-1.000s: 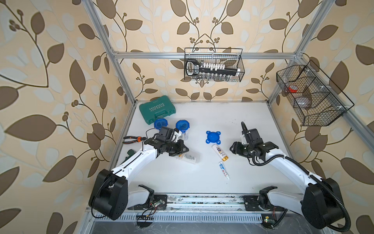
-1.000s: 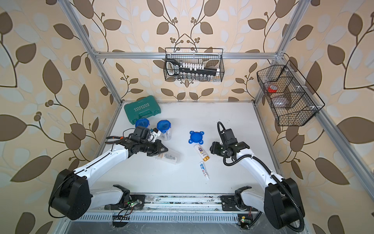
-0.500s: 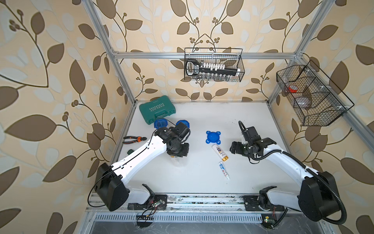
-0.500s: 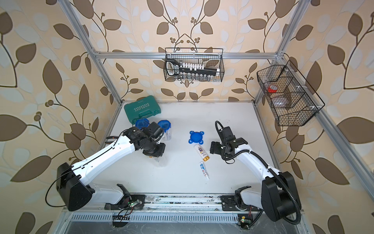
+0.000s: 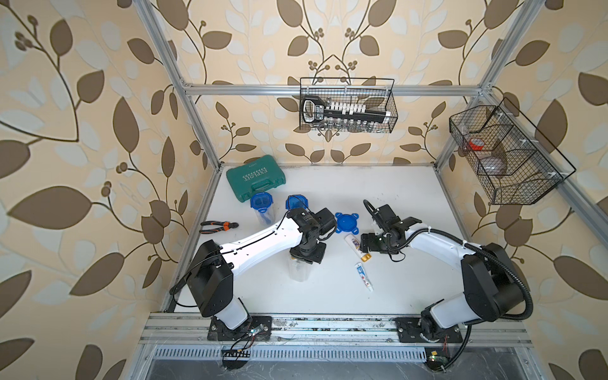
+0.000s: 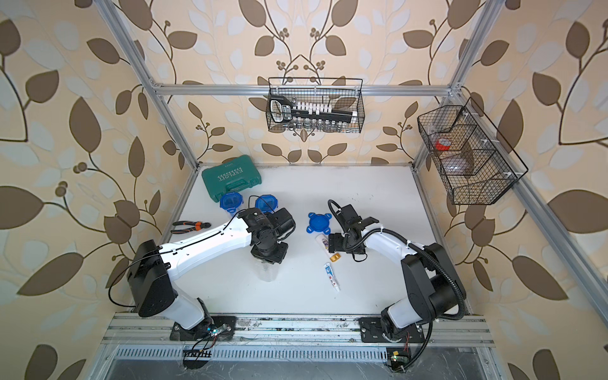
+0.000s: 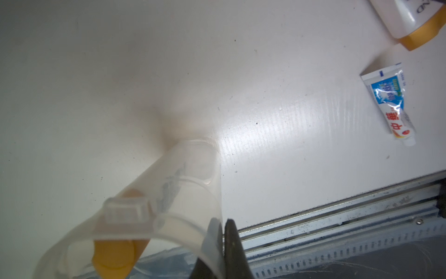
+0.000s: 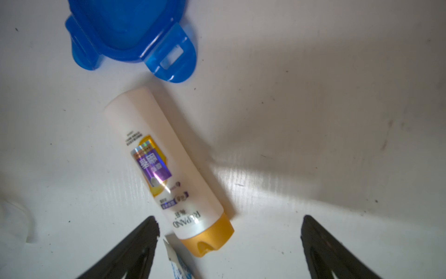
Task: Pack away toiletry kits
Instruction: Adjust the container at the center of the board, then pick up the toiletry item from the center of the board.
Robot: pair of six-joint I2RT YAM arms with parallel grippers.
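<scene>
Both arms share one build: glossy white link shells between matt black joint housings. On the left arm [image 5: 263, 243] a thin black cable [image 5: 260, 235] runs along the white shell and loops out beside its boxy black shoulder. The right arm [image 5: 437, 243] carries a thick, ribbed black hose [image 5: 523, 296], and white ties [image 5: 464, 244] wrap its link. Each arm is bolted to a black plate [image 5: 241, 329], with small wires [image 5: 240, 348] at the near edge. The right tool [image 8: 229, 220] has black fingers [image 8: 130, 251] that taper to blunt tips.
</scene>
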